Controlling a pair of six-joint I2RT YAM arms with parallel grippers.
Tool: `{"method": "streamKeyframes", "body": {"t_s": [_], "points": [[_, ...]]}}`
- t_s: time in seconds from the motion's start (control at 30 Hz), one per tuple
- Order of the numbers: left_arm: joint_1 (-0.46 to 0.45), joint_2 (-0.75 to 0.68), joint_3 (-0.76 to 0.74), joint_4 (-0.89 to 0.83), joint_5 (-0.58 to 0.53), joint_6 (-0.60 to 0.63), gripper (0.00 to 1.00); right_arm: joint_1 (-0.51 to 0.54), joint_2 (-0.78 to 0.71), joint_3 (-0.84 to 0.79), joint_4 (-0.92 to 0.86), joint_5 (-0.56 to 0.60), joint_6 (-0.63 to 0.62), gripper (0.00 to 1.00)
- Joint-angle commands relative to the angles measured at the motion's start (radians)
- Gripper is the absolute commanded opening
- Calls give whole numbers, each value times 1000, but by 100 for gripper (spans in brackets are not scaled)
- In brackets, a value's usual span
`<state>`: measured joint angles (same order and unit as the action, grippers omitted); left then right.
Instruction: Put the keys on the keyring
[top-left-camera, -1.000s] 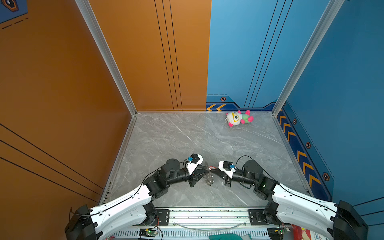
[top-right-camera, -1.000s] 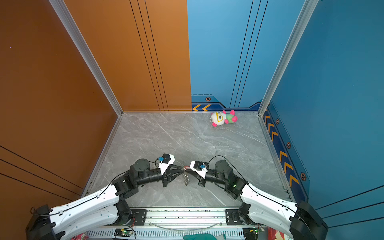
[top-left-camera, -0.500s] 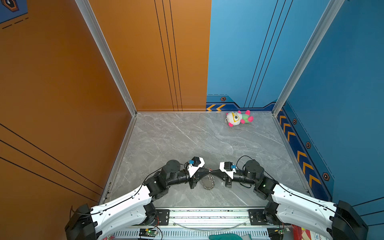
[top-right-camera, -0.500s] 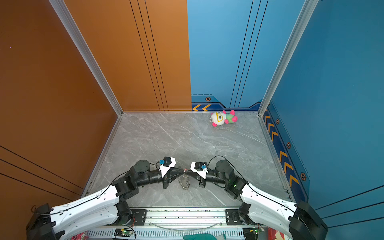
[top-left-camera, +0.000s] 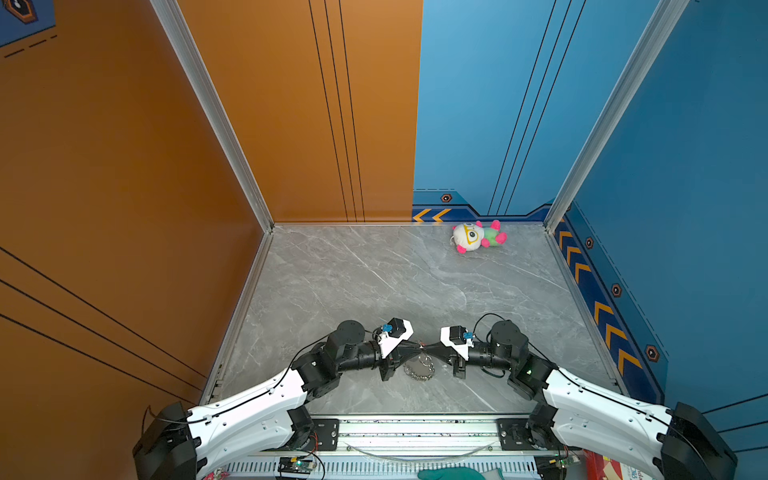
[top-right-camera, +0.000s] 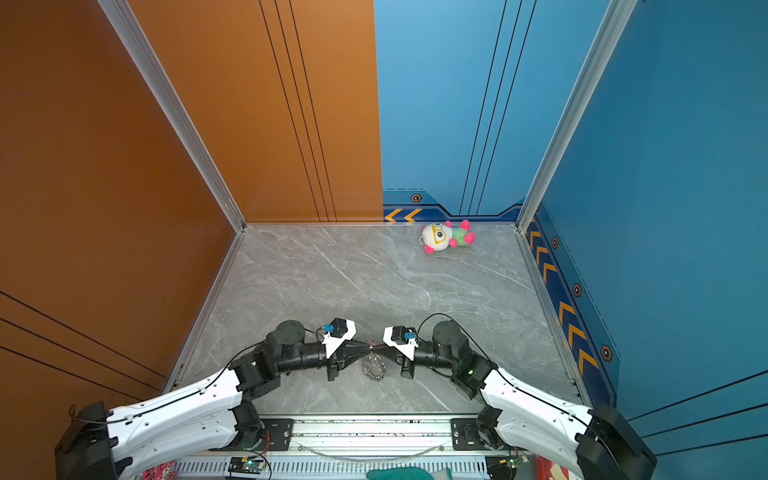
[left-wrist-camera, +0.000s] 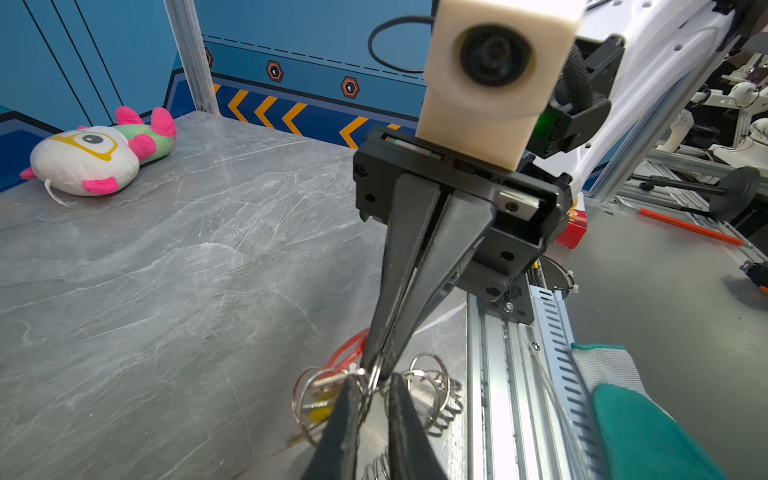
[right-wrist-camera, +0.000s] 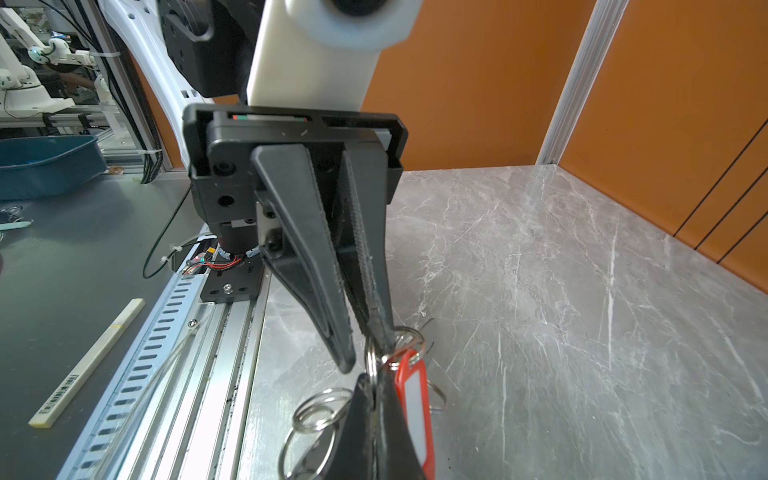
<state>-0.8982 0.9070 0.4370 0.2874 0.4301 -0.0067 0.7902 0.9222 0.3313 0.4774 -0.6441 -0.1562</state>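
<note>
keyring (top-left-camera: 419, 370): bunch of small silver wire rings, lower centre in both top views.
left gripper (right-wrist-camera: 365, 357): narrow, ring wire between its tips; pinch unclear.
right gripper (left-wrist-camera: 376, 365): clamped on keyring.
risk: thin wire could slip free, dropping the red plastic key (right-wrist-camera: 411, 390) tag.

White shells on left arm (top-left-camera: 249, 411) and right arm (top-left-camera: 602, 415), black joints (top-left-camera: 505, 334), looping cables (left-wrist-camera: 370, 43), cream cameras (left-wrist-camera: 494, 58), and the right end effector (left-wrist-camera: 376, 368) tapered, black.

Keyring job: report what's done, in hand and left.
Done: the right gripper pinches the keyring. In hand: the red key tag hangs at the pinch, and the yellow key sits among its rings. Left: threading; whether either is on yet cannot be told.
</note>
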Motion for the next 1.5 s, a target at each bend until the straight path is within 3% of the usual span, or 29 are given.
{"method": "streamKeyframes", "body": {"t_s": [0.0,0.37,0.77,1.03,1.2,1.47], "points": [[-30,2,-30,-7,82,32,15,-9,-40,12,55,-57,-10,0],[-43,15,-26,-7,91,64,5,-8,-44,64,-83,-68,-69,0],[-56,30,-10,-43,-59,87,0,4,-31,130,-244,13,-101,2],[-69,38,0,-85,-104,119,0,60,-21,259,-559,85,-216,13],[-77,42,8,-98,-98,129,0,105,42,375,-774,119,-300,13],[-78,-4,-10,-94,-111,123,0,122,15,416,-877,204,-323,15]]}}
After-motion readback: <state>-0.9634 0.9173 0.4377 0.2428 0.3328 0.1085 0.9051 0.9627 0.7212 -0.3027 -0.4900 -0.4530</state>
